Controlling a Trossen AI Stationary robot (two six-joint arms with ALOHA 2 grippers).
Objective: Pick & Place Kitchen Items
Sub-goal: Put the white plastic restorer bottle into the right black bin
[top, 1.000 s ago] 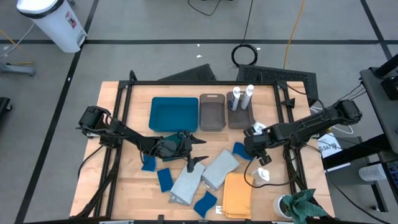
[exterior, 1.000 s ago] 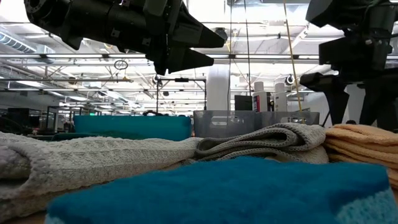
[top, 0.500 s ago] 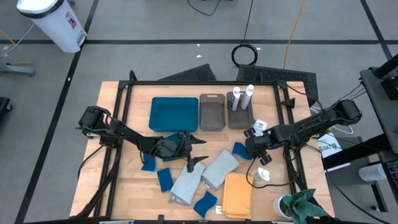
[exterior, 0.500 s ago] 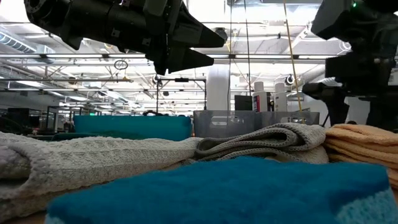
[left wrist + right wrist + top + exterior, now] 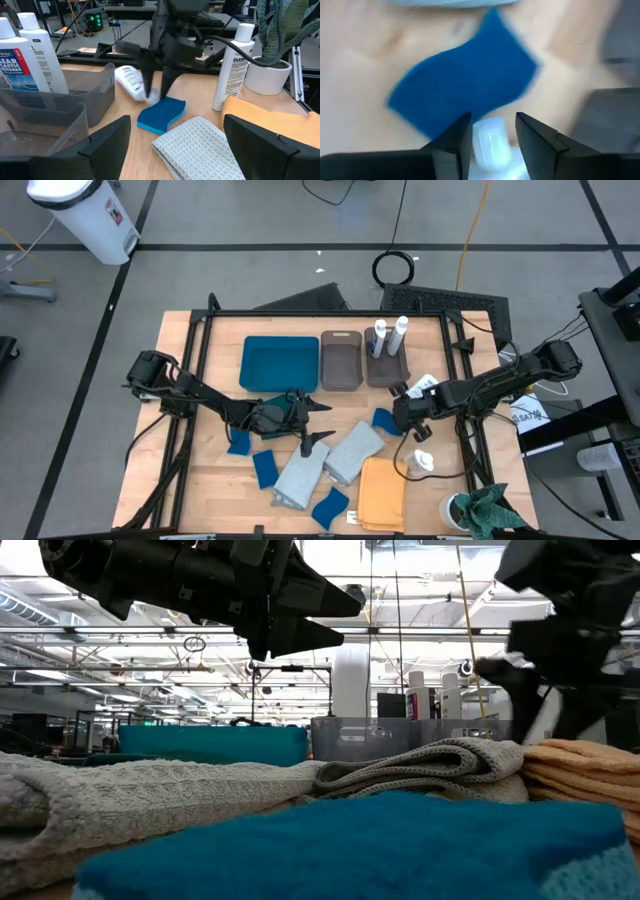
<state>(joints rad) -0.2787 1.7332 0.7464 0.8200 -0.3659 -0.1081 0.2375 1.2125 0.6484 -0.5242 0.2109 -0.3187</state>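
My right gripper [image 5: 403, 408] is part open and empty above a small white bottle [image 5: 423, 384] beside a blue sponge [image 5: 385, 420], near the right grey bin [image 5: 386, 370]. The left wrist view shows the bottle [image 5: 129, 81] and the sponge [image 5: 161, 113]. My left gripper [image 5: 320, 422] hangs open and empty above the table's middle, beside two grey cloths [image 5: 352, 452] [image 5: 302, 477]. A mustard cloth [image 5: 381, 492] lies flat at the near edge. Two bottles [image 5: 390, 336] stand in the right bin. Another bottle [image 5: 422, 461] stands on the table. My right gripper is close to the bottle's cap end [image 5: 490, 137] with its two parted fingers, which slant down from the table's right side. The bottle lies on its side on the table.
A flat teal tray [image 5: 280, 363] and a second grey bin [image 5: 341, 360] stand at the far side. More blue sponges [image 5: 238, 443] [image 5: 265, 468] [image 5: 330, 507] lie near the left and front. A white pot with green in it [image 5: 480, 512] sits at the near right corner.
My right gripper has shifted a little toward the far left.
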